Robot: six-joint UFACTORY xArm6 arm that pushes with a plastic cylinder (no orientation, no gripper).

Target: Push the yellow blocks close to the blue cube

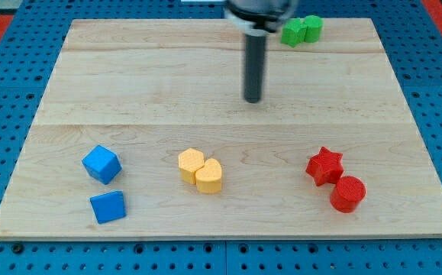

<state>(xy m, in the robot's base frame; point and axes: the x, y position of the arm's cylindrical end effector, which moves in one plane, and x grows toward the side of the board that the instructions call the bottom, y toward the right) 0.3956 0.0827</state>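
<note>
1. Yellow blocks, two of them, lie touching each other in the bottom half of the wooden board (129, 76), a little to the view's left of its middle: one hexagonal yellow block (191, 164) and, against its lower right side, a yellow heart-shaped block (209, 176).
2. Off to their left, near the board's bottom-left corner, sits the blue cube (101, 164), turned so that one corner points toward the bottom edge. It is well apart from the yellow pair.
3. Just below the cube, close to the bottom edge, is a second blue block (108, 207), wedge-like in shape; the two blues are near each other but I cannot tell whether they touch.
4. My tip (252, 100) stands in the board's upper half, slightly right of centre, above and to the right of the yellow pair and well clear of every block. It is a bare rod that grasps nothing and touches no block.
5. Near the bottom-right corner a red star (324, 166) and a red cylinder (347, 193) sit together, the cylinder lower and further right.
6. At the top edge, right of the rod, two green blocks (301, 30) are huddled together; their shapes are hard to make out.
</note>
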